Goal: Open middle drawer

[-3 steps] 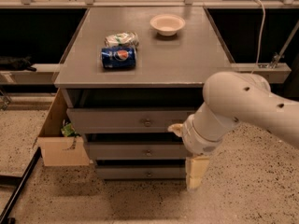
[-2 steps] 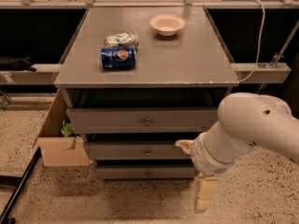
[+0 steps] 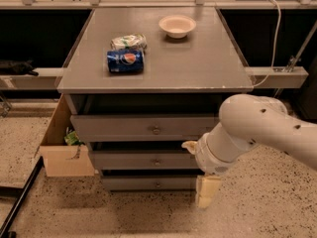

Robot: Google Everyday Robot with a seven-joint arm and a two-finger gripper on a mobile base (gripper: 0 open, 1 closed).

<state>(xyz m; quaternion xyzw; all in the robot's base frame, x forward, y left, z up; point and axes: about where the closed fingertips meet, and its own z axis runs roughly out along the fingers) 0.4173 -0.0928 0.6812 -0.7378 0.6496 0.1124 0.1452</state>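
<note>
Middle drawer [image 3: 143,160] sits centre of frame, second of three grey fronts, shut or close to it, with a dark gap above it. Its small round knob [image 3: 156,161] is at the middle of the front and nothing is touching it.

Gripper [image 3: 206,192] is lower centre-right, hanging off the white arm [image 3: 257,128] and pointing down at the floor. It's level with the right end of the bottom drawer [image 3: 148,183], so below and right of the knob and well apart from it. It's open, though it reads as one pale block from here. Holding nothing as far as I can see.

Step in hand, my read: the approach; no grasp yet. To do it well:
- Raise the gripper to the knob's height and turn it to face the drawer front instead of the floor.
- Come left along the front until you're centred on that knob. Don't take the top drawer [image 3: 138,128] knob above or the bottom one below; they line up vertically, so count from the top.
- Keep it open as you close in. The knob is small, so go in straight and slowly.
- Pull straight out toward the camera, level, so the drawer doesn't bind.

The bulky elbow hides the right end of the fronts, so watch your clearance there. The blue can [image 3: 125,61] and bowl [image 3: 177,26] up on top are out of the way.
</note>
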